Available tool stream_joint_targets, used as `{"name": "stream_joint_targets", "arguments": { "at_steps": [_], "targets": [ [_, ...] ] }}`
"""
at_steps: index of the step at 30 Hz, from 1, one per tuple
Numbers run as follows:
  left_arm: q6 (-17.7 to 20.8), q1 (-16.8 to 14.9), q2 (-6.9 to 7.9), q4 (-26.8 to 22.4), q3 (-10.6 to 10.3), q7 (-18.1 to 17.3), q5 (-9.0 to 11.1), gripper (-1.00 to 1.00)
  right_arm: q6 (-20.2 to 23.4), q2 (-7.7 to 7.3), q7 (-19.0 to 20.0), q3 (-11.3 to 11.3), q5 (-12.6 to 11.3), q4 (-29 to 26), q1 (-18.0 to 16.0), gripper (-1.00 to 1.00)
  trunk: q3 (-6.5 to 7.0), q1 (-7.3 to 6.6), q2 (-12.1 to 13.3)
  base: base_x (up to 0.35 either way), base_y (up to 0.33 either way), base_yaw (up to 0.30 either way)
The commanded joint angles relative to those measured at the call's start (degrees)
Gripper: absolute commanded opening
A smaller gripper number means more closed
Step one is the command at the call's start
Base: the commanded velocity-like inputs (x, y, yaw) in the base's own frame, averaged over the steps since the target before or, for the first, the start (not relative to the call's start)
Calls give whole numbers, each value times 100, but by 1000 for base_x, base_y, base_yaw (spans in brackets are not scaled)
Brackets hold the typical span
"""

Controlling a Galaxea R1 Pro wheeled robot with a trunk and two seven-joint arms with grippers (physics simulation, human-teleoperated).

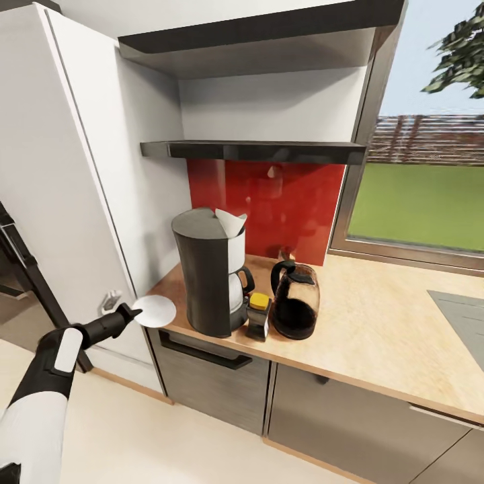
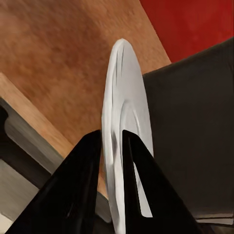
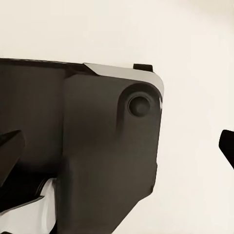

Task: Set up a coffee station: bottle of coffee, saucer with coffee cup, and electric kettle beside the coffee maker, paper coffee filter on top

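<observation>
The dark coffee maker [image 1: 208,279] stands on the wooden countertop [image 1: 376,323], and a white paper filter [image 1: 230,222] rests on its top. Close to its right sit the yellow-lidded coffee bottle [image 1: 258,316] and the dark glass electric kettle [image 1: 296,301]. My left gripper [image 1: 129,313] is shut on the rim of a white saucer [image 1: 155,310], which hangs over the counter's left corner just left of the coffee maker. In the left wrist view the saucer [image 2: 126,112] stands edge-on between the black fingers [image 2: 83,185], beside the coffee maker [image 2: 195,136]. My right gripper [image 3: 117,146] is open, pointing at the robot's dark base.
A tall white cabinet [image 1: 81,168] rises at the counter's left end. A dark shelf [image 1: 255,149] hangs above the red backsplash [image 1: 296,195]. A window [image 1: 417,202] lies to the right, with a grey inset [image 1: 464,312] in the counter below it. Drawer fronts [image 1: 202,353] sit below.
</observation>
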Motion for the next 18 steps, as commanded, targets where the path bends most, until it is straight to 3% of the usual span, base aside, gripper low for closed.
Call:
{"name": "stream_joint_targets", "arguments": {
  "at_steps": [1,10,18],
  "targets": [
    [31,-6,-23,-7,19,63,22,-100,-16,0,14,-50,45,3,-4,100,-13,3,-13,0,0,0],
    [146,128,39,37,83,90,62,-100,-7,38,9,-61,63,-48,-4,100,-13,3,-13,0,0,0],
    [290,375,31,-27,340,108,197,-100,-7,42,13,-58,61,-47,-4,100,-13,3,-13,0,0,0]
  ]
}}
